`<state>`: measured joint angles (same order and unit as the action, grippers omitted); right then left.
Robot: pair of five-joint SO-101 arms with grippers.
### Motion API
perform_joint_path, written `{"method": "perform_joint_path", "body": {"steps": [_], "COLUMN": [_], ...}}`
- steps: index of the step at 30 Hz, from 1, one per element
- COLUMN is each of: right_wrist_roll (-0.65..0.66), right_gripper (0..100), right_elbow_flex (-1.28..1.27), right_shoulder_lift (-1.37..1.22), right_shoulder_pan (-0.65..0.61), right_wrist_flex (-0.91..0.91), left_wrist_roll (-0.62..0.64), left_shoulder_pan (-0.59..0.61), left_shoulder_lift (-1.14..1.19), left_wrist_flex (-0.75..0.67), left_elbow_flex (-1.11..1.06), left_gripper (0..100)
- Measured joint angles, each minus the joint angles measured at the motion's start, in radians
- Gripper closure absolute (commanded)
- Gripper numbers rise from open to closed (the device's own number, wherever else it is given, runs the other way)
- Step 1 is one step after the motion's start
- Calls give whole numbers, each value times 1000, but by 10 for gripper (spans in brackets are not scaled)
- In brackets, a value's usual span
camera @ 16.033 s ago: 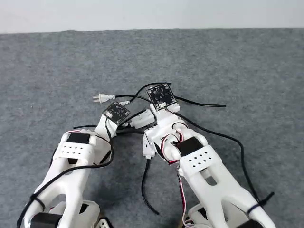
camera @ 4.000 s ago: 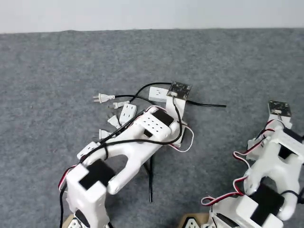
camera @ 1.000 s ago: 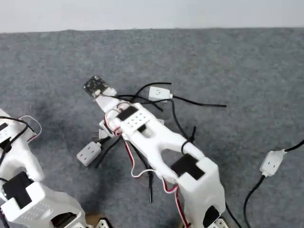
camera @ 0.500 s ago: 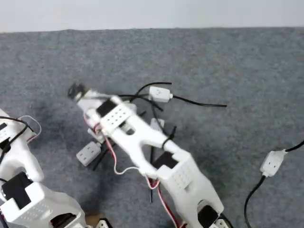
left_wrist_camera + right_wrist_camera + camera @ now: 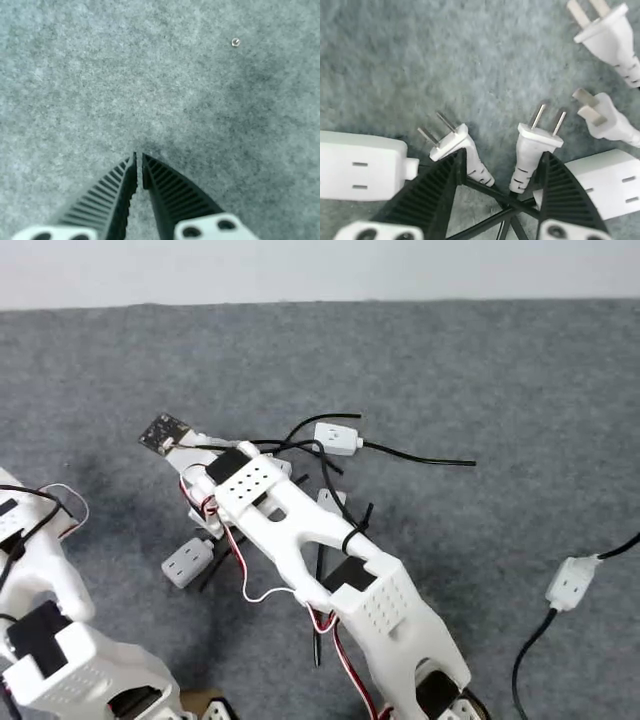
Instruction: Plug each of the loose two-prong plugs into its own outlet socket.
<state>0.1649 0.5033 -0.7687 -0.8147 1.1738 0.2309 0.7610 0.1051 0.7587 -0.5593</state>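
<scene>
In the right wrist view my right gripper is open just above the grey carpet, with two white two-prong plugs between its fingers: one plug by one finger, another plug by the other. Neither is gripped. Two more white plugs lie beyond. White outlet sockets lie on either side of the gripper. In the high view the right arm stretches over the cable pile, hiding the plugs. My left gripper is shut and empty over bare carpet.
In the high view, white sockets lie behind the pile, beside the right arm, and far off at the right edge. Black cables trail across the carpet. The left arm is folded at the near left corner. A small screw lies on the carpet.
Over the last four seconds the right arm swung left over the cable pile. Since four seconds ago the left arm has pulled back from the pile to the near left corner.
</scene>
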Motion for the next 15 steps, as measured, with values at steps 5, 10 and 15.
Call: {"method": "perform_joint_path", "body": {"steps": [5, 10, 15], "right_wrist_roll": [0, 2, 2], "right_gripper": [761, 762, 890], "right_elbow_flex": [40, 49, 74], "right_shoulder_lift": [-23, -54, -72], "right_shoulder_pan": [21, 72, 80], "right_wrist_flex": [0, -5, -5], "left_wrist_roll": [0, 0, 0], "left_shoulder_pan": [0, 0, 0], "left_shoulder_lift": [0, 0, 0], "left_wrist_flex": [11, 11, 11], "left_elbow_flex": [0, 0, 0], "left_gripper": [985, 985, 985]}}
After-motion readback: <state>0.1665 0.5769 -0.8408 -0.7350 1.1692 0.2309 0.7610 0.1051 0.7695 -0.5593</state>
